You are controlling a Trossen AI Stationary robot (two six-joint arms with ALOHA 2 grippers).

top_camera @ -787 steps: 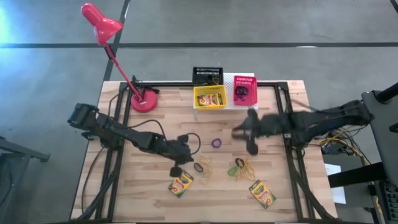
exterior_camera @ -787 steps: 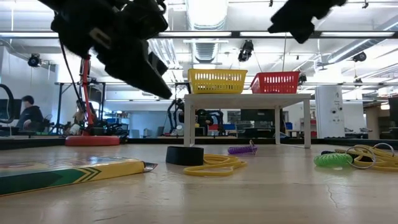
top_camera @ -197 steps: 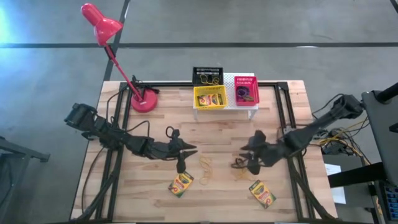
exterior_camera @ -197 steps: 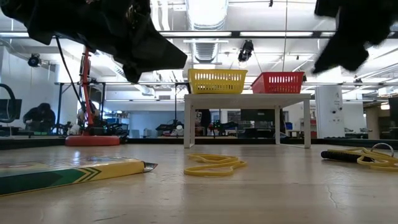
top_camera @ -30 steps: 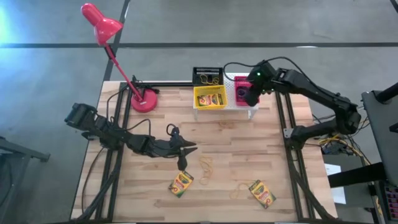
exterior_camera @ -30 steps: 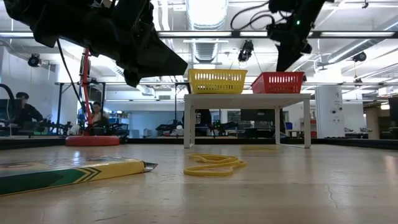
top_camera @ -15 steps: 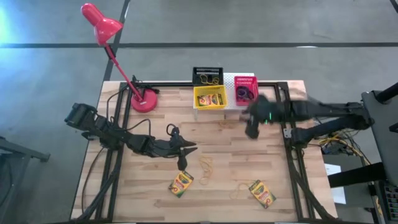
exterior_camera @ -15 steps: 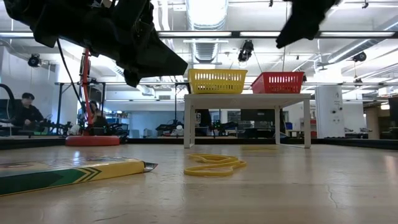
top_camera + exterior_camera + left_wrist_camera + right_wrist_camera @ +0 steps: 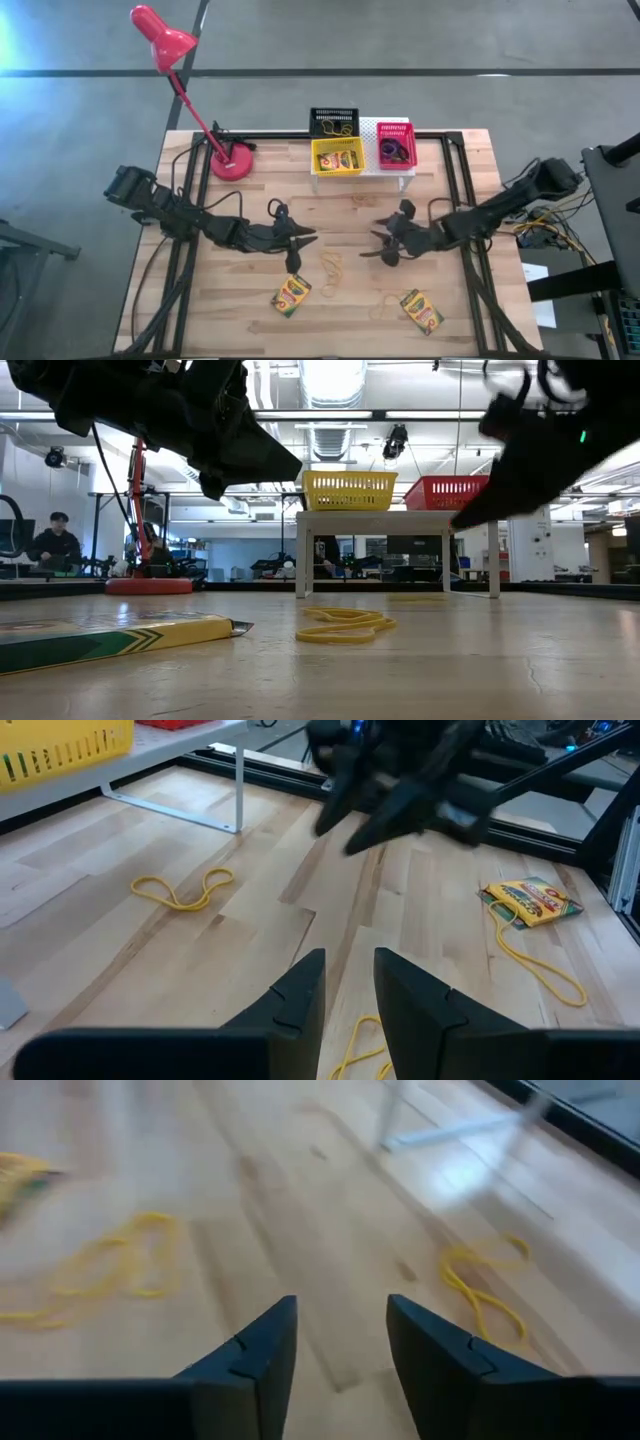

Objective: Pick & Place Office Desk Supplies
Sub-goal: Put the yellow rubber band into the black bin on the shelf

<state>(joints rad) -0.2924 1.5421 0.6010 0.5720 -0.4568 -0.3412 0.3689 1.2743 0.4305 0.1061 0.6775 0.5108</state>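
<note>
Right gripper [image 9: 385, 245] hung low over the middle of the table [image 9: 250, 310], its fingers apart and holding nothing. Left gripper [image 9: 292, 262] waited nearby, fingers a little apart and also empty. Yellow rubber bands [image 9: 331, 270] lay flat on the wood between them, and more bands [image 9: 381, 303] lay beside a crayon box [image 9: 422, 310]. Another crayon box [image 9: 291, 295] lay just below the left gripper. The bands looked thin and floppy, so I thought a gripper might slide over them or snag two at once. The two arms were close and could bump.
</note>
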